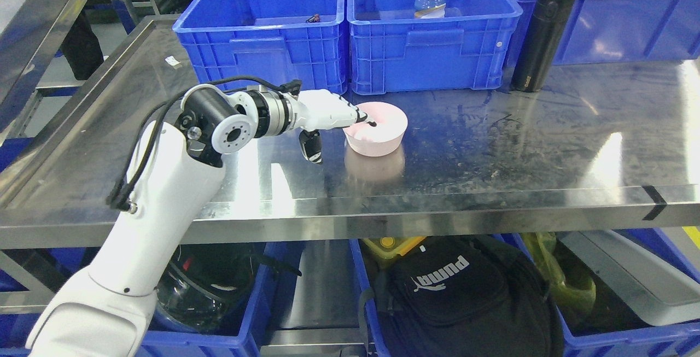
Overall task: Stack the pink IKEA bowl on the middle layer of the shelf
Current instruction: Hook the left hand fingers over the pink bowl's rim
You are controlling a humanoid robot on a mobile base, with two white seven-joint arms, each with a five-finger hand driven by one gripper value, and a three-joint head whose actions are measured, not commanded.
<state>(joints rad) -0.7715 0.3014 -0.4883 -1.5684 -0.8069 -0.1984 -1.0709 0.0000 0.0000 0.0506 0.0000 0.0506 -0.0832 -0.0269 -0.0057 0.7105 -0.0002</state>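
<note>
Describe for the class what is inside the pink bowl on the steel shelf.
The left hand's fingertips reach over the rim into the pink bowl. Only pale pink inner wall shows otherwise; the hand covers the near left part.

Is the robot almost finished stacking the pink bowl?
Not yet. Done: the left hand has reached the round pink plastic bowl on the shiny steel shelf. Now: its fingers hook over the bowl's rim while the thumb sits outside. Left: stacking it. Only one pink bowl shows, standing alone in front of the blue plastic crates.
</note>
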